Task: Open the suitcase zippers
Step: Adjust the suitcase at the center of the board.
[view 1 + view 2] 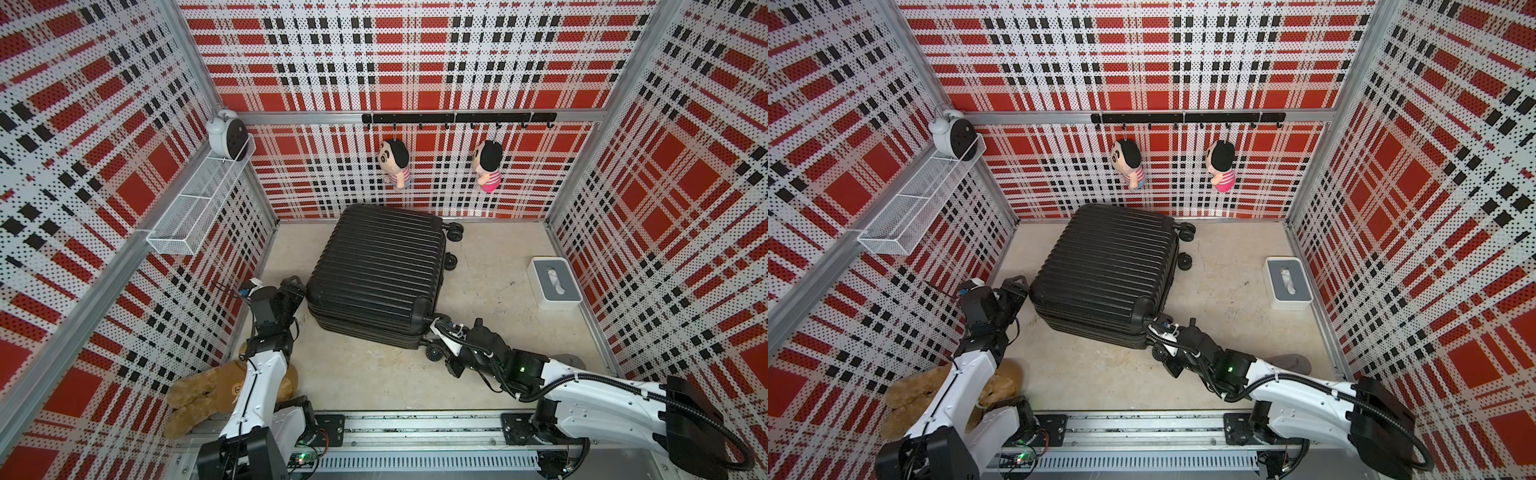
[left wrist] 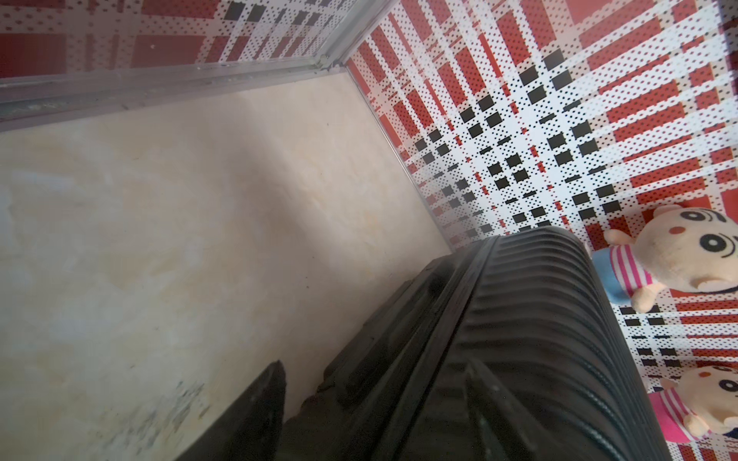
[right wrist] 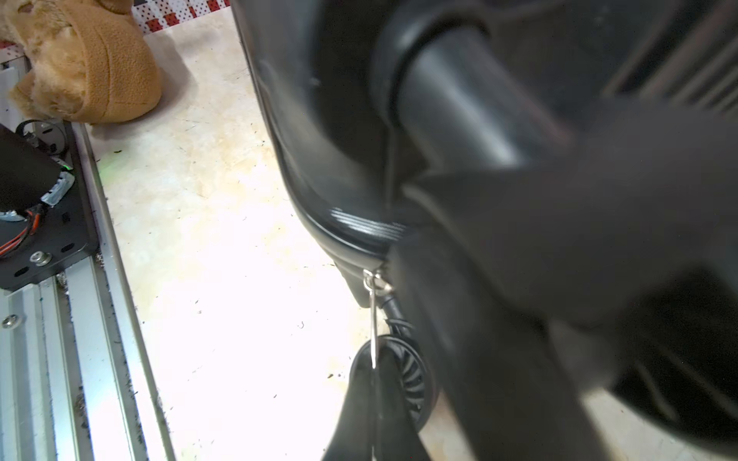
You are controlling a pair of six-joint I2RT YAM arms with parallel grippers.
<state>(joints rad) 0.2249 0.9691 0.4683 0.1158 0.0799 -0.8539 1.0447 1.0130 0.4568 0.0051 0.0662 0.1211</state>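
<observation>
- Suitcase (image 1: 378,266) in both top views: lies flat on the floor mid-cell, ribbed shell up, wheels to the right, far edge close to the back wall. Shells look shut along the near side, so I'd say unzipping has barely begun.
- Left gripper (image 1: 296,286) is at the near-left corner, right gripper (image 1: 433,332) at the near-right corner by the wheels. My read: left braces, right pulls.
- Teddy bear (image 1: 195,395) near-left and tissue box (image 1: 555,282) right are well apart from the case, not in the way.
- Left wrist view: fingers (image 2: 259,411) spread, one on the floor side, the other over the ribbed shell, case edge between them. Can't tell if they actually press on it. Straddling there would stop the case sliding.
- Right wrist view: jaws fully closed on the free end of the thin silver zipper pull (image 3: 373,303). Its slider sits on the corner seam, next to a spinner wheel (image 3: 411,383).
- Gripping the tab end probably lets the arm drag along the track. Risk: the tab slips out on the corner curve.
</observation>
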